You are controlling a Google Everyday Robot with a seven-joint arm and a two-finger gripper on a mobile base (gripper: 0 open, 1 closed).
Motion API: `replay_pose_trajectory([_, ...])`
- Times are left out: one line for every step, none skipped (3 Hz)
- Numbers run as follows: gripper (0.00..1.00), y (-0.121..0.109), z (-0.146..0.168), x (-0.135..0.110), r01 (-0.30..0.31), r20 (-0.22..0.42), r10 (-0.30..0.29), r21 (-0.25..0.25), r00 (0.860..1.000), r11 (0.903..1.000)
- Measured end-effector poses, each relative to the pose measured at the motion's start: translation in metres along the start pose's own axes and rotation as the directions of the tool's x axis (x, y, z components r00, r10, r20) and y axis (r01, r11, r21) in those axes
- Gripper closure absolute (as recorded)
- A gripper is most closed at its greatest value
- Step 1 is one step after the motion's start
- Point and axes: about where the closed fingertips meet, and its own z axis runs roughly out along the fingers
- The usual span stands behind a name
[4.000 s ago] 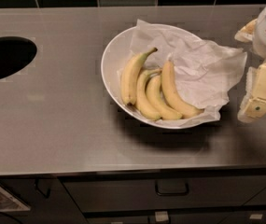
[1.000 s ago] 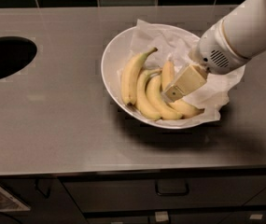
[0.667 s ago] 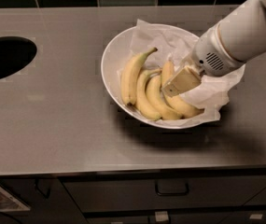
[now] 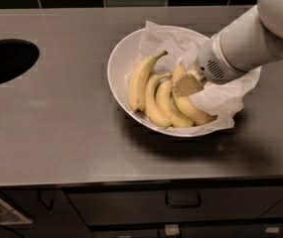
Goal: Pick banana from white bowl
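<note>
On the worktop [image 4: 56, 123] stands the white bowl [image 4: 112, 63], lined on its right side with a crumpled white paper [image 4: 220, 93]. Four seconds ago the arm [image 4: 245, 43] was outside the bowl, to the right of it. Now it reaches in from the upper right, and the gripper [image 4: 186, 85] is down inside the bowl. During the last second the gripper has only shifted a little toward the left. All four bananas lie as they did before.

The gripper's beige tip rests on the upper part of the banana [image 4: 193, 110]. I cannot tell if the gripper is open or closed on it.

The banana is the rightmost fruit in the bowl, and part of it lies on the paper. Its long axis goes from the upper left, near the middle of the bowl, to the lower right, near the rim. Its outer curve faces the lower left. The upper end shows just above the gripper's tip, and the lower end points to the right.

Just beside it, on the left, lie two shorter bananas [image 4: 160, 103]. Further left is a paler banana [image 4: 138, 83], and its stem points up and to the right.
</note>
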Motion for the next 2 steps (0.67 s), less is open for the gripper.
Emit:
replay_pose_trajectory([0.50,-0.0109,0.0087,-0.0014,-0.025,0.013,0.024,0.060,1.000,0.9979])
replay_pose_trajectory([0.48,-0.0202,0.0159,-0.0022,-0.045,0.014,0.044,0.104,0.999,0.9936])
